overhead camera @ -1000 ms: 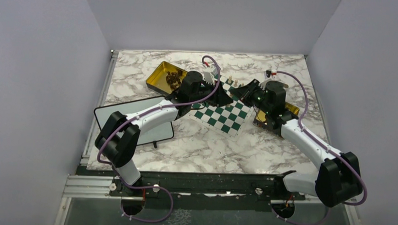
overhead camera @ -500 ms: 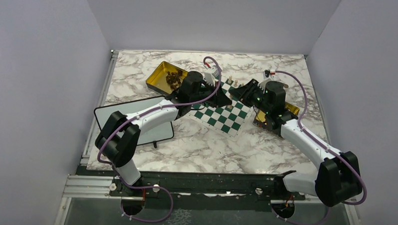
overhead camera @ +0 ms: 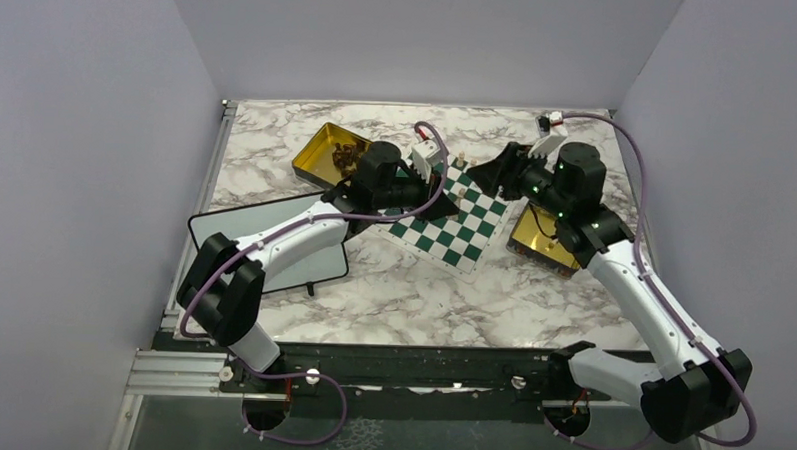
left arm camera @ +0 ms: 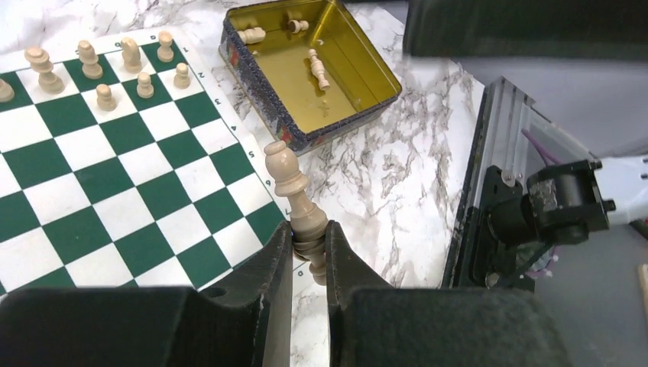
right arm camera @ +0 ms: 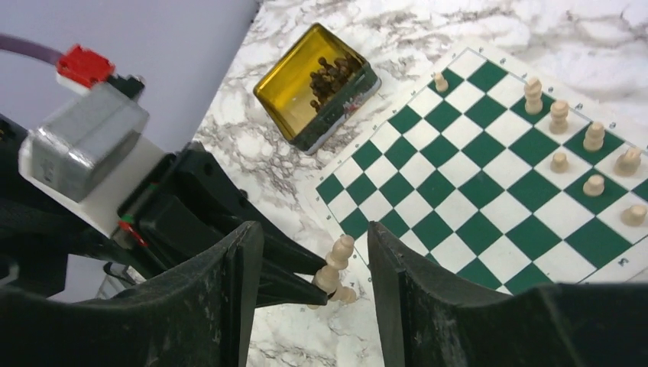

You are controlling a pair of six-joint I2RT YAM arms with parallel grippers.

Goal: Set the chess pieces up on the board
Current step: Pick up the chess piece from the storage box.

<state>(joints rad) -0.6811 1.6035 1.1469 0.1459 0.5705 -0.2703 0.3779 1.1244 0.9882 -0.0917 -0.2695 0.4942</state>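
Pale piece: we judge it light, stiff, slick; hold low on the stem.
Left hand: clenched on its base at the board edge.
Right hand: released.

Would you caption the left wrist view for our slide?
Left gripper holding a pale chess piece near the board's edge, gold tin beyond.
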